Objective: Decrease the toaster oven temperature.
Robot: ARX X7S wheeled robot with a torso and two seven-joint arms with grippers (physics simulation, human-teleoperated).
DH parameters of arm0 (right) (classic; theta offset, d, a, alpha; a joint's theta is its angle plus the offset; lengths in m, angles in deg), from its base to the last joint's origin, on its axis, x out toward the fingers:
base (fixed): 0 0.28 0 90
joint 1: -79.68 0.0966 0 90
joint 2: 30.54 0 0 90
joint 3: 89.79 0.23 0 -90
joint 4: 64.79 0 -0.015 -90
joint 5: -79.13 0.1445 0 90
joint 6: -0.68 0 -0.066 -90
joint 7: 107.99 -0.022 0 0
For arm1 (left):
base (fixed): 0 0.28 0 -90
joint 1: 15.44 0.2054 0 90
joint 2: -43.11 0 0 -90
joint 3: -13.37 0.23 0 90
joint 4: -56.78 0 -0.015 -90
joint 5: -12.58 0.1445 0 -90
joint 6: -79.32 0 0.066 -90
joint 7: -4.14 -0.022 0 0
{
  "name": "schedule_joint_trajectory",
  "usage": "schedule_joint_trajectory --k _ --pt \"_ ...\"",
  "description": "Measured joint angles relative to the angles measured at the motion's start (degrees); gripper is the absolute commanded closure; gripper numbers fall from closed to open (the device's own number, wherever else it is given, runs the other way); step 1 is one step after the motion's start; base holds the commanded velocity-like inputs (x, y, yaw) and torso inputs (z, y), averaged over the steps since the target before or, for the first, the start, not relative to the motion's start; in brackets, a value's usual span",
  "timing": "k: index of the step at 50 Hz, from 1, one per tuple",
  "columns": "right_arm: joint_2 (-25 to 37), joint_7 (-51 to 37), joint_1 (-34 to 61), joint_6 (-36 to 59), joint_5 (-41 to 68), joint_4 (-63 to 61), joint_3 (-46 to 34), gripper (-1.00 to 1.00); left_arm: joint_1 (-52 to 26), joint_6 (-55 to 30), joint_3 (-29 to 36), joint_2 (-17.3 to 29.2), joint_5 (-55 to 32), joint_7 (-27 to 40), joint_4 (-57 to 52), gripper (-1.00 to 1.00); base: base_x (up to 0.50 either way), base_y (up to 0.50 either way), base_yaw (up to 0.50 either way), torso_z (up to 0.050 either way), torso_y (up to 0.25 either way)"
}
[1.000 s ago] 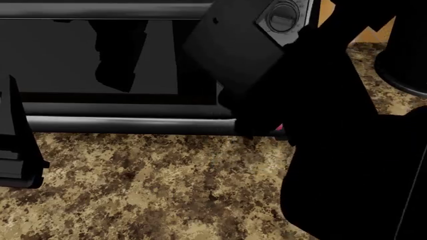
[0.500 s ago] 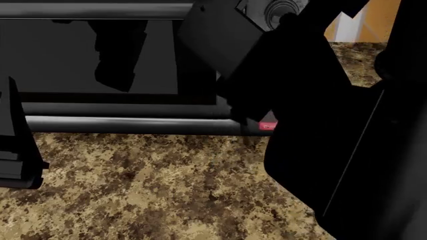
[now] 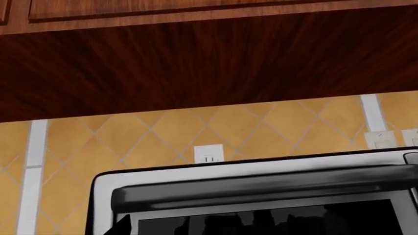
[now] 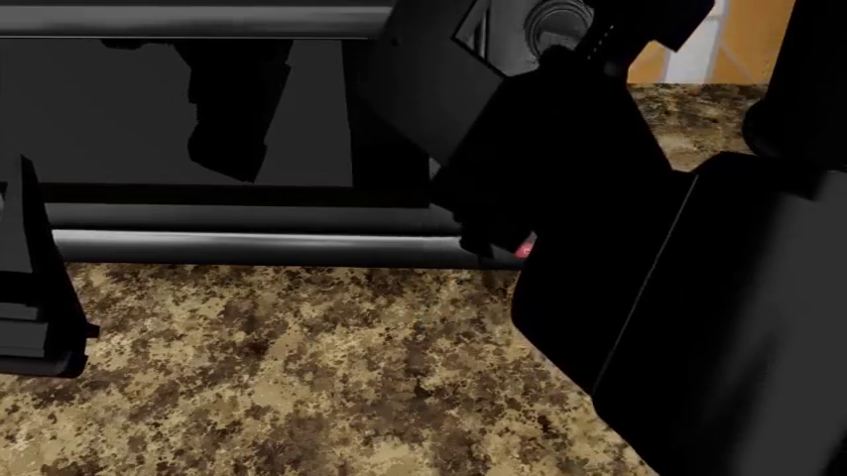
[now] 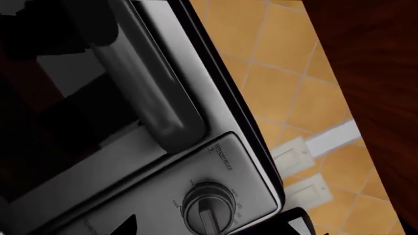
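Note:
The toaster oven [image 4: 198, 119] is a silver-grey box with a dark glass door and a bar handle [image 4: 252, 246], standing on the counter right ahead. Its small red button [image 4: 526, 248] peeks out under my right arm. In the right wrist view the temperature knob [image 5: 207, 209] sits under its printed label on the silver panel [image 5: 140, 196]. My right gripper [image 5: 212, 227] is open, with one dark fingertip [image 5: 127, 226] on each side of the knob, apart from it. My left gripper [image 4: 34, 288] hangs at the left edge in front of the door. The oven's top also shows in the left wrist view [image 3: 261, 171].
The speckled brown granite counter [image 4: 292, 367] lies in front of the oven. Behind it are an orange tiled backsplash [image 3: 150, 132] with a wall outlet [image 3: 209, 154] and dark wood cabinets [image 3: 196, 58] overhead. My bulky black right arm [image 4: 688, 297] hides the oven's right side.
My right arm has moved up and in toward the oven's control panel. It now covers more of the red button. The left arm has not moved.

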Motion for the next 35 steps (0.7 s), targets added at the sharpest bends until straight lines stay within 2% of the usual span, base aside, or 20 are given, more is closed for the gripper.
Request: schedule_joint_trajectory --k 35 --pt "-0.88 3.92 0.37 -2.35 -4.16 5.31 -4.66 -1.0 0.36 0.55 0.26 0.46 -0.36 0.61 0.27 -1.0 0.0 0.0 0.0 0.0 0.0"
